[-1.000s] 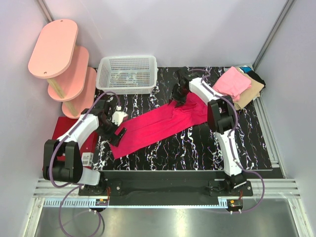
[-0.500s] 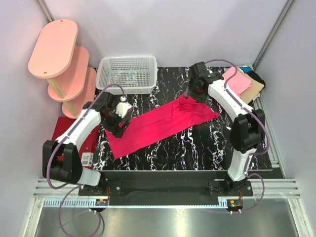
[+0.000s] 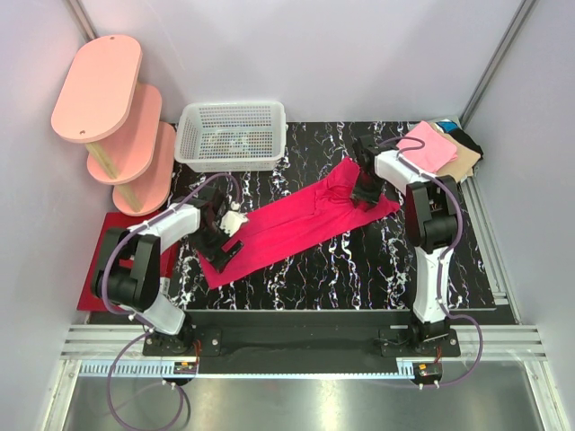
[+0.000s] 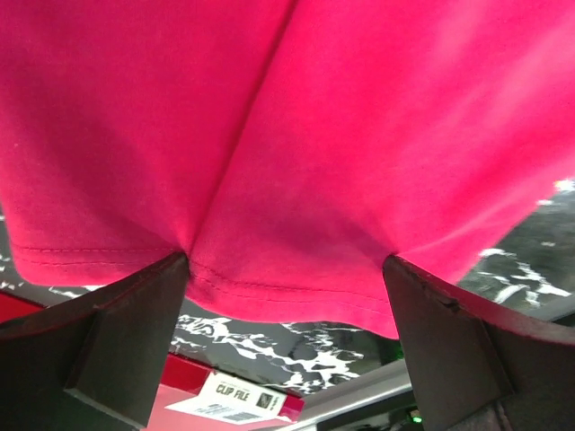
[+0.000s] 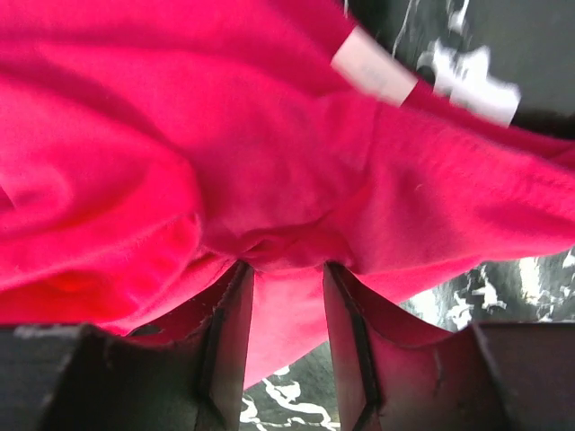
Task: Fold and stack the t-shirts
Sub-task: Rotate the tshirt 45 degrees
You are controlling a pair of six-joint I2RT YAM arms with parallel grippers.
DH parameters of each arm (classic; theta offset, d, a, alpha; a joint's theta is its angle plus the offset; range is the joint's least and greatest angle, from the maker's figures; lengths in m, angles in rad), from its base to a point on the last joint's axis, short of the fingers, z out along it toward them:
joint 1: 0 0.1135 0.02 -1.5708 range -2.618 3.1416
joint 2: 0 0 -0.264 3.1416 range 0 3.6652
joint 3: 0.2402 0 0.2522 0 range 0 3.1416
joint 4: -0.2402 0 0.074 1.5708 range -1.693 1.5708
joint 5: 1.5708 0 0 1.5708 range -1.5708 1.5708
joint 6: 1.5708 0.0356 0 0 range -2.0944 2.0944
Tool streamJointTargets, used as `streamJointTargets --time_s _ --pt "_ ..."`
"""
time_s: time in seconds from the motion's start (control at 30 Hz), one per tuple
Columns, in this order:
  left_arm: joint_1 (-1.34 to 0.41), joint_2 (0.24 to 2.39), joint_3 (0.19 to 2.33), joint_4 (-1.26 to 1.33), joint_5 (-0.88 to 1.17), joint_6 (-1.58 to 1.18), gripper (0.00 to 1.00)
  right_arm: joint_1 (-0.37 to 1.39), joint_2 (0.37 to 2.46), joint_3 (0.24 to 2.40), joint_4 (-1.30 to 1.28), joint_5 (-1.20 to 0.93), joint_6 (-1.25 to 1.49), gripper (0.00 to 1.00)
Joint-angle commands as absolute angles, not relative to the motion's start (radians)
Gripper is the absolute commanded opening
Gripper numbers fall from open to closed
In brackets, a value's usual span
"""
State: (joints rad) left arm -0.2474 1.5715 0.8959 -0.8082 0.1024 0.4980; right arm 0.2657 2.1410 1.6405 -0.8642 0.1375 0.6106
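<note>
Right gripper (image 5: 283,269) pinches the magenta t-shirt's (image 3: 296,224) far-right end; the wide-open left gripper (image 4: 286,260) should close squarely on its near-left hem.

Left gripper (image 4: 286,259) spread wide, right gripper (image 5: 287,266) narrowed.

Overhead view: bright, even, diffuse light from above; faint soft shadows on the desk (image 3: 341,269); sharp overall.
Left wrist view: magenta-red t-shirt (image 4: 359,135) well lit, hem stitching crisp; left fingers (image 4: 117,341) dark, soft-edged.
Right wrist view: cloth slightly blurred, white label (image 5: 373,70) smeared; right fingers (image 5: 225,341) underexposed.
</note>
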Motion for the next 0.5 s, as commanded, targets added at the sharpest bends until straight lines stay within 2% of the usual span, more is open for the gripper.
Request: streamJointTargets --time_s 0.0,0.33,0.47 --pt "-0.233 1.577 0.862 -0.732 0.029 0.520 0.99 0.235 2.196 1.732 -0.848 0.161 0.612 0.43" --pt "-0.233 1.496 0.769 -0.742 0.058 0.502 0.99 0.229 2.485 2.084 -0.874 0.041 0.532 0.44" --pt "-0.236 1.418 0.752 -0.817 0.115 0.497 0.99 0.212 2.597 2.275 -0.997 0.090 0.523 0.44"
